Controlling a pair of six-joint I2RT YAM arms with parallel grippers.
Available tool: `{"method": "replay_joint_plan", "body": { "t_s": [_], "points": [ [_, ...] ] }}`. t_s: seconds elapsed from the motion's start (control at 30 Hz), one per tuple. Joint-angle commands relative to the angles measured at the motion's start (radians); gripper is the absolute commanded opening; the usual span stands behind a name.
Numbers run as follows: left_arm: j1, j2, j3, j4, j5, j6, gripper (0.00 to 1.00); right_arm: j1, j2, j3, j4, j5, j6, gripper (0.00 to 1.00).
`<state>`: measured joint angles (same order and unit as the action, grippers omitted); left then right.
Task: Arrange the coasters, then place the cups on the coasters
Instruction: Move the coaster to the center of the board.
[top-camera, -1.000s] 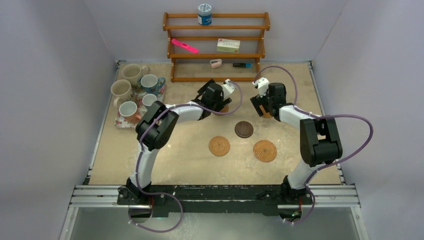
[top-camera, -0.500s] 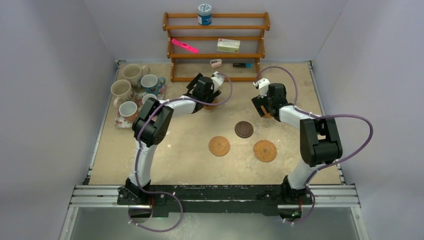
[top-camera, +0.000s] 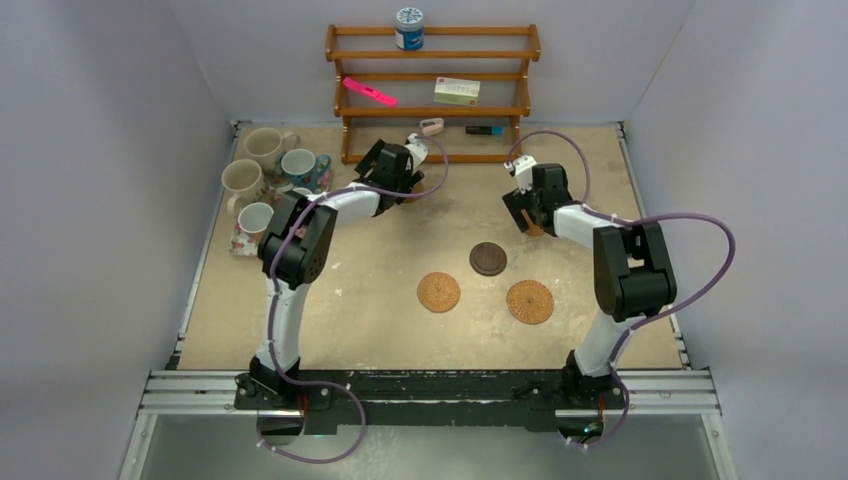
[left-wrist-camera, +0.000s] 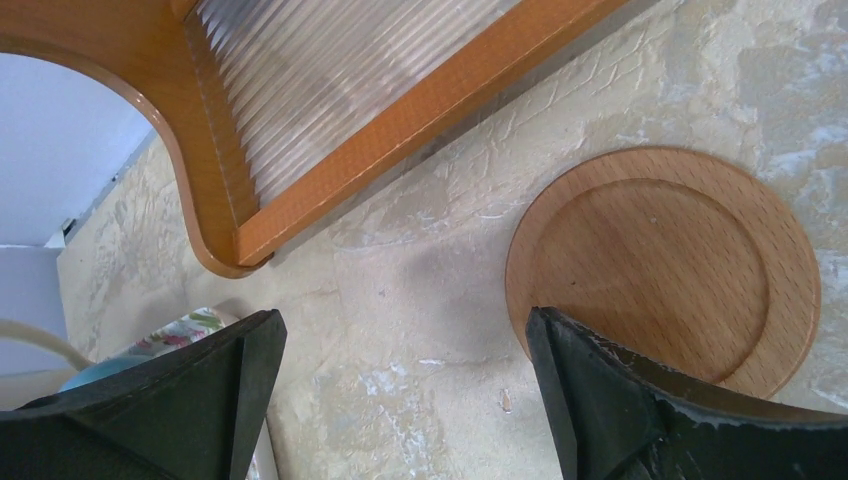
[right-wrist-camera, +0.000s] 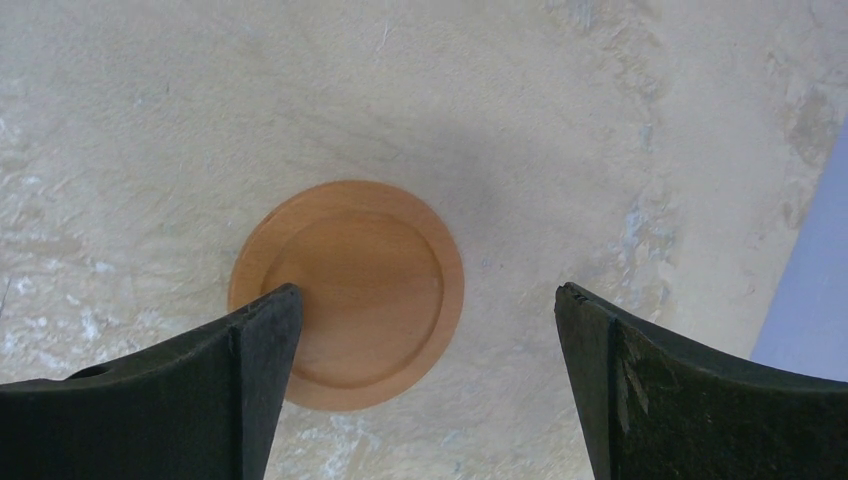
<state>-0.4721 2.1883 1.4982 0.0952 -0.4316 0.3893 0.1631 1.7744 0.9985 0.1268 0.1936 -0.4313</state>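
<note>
Lying partly under left tool (left-wrist-camera: 402, 330), a wooden coaster (left-wrist-camera: 670, 255)

A: Where are the cups (top-camera: 262, 180)?
B: Far left, on and around the mat (top-camera: 237, 243).
A: And the coasters (top-camera: 488, 259)?
B: Three mid-table; fourth coaster (left-wrist-camera: 665, 265) just before the rack (top-camera: 432, 95), fifth coaster (right-wrist-camera: 350, 290) to its right.

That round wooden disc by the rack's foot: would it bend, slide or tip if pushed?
The wooden coaster shows grain and a turned rim, so it is probably stiff, not floppy. Lying flat and thin on the rough tabletop, it would likely slide rather than tip. Its low edge may be hard to pinch.
</note>
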Motion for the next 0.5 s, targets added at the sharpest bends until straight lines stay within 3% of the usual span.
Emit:
{"method": "replay_joint_plan", "body": {
  "t_s": [0.0, 0.47],
  "points": [
    [0.009, -0.003, 0.025, -0.049, -0.009, -0.006, 0.99, 0.003, 0.045, 0.038, 0.001, 0.038, -0.01, 0.99],
    [0.006, -0.123, -0.019, -0.091, 0.152, -0.072, 1.0, 0.003, 0.175, 0.183, 0.006, 0.058, 0.045, 0.99]
  ]
}}
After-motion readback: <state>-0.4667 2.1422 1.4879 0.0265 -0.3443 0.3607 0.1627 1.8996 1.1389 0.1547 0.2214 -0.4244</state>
